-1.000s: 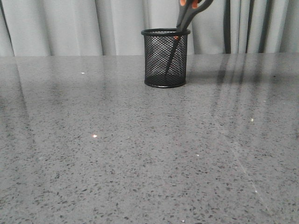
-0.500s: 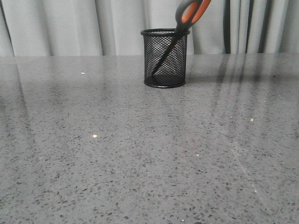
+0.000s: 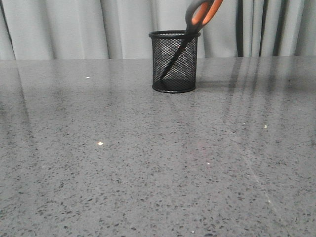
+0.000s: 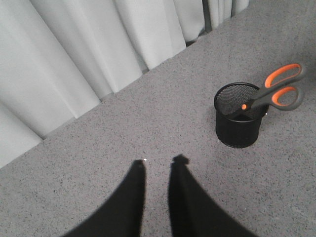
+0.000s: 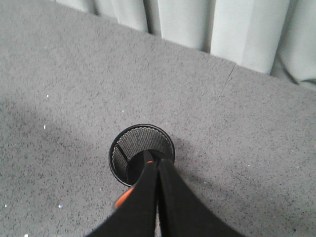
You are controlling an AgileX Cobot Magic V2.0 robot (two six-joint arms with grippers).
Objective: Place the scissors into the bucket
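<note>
The black wire-mesh bucket (image 3: 175, 61) stands upright at the far middle of the table. The scissors (image 3: 202, 14) stand in it, blades down to its base and leaning on the rim, with the grey and orange handles sticking out up and to the right. The left wrist view shows the bucket (image 4: 237, 126) and the scissors (image 4: 281, 91) with no gripper touching them. My right gripper (image 5: 157, 162) is above the bucket (image 5: 123, 153), its fingers pressed together with nothing between them; an orange blur of handle (image 5: 126, 197) shows beside one finger. My left gripper (image 4: 159, 163) is open and empty over bare table.
Pale curtains (image 3: 74, 29) hang close behind the table's far edge, just past the bucket. The grey speckled tabletop (image 3: 148, 163) stretches wide in front of and beside the bucket.
Earlier the scissors stood steeper in the bucket. They have tipped, the blade tip sliding left along the base and the handles turning to show more orange. No change to the scissors or bucket in the last half second.
</note>
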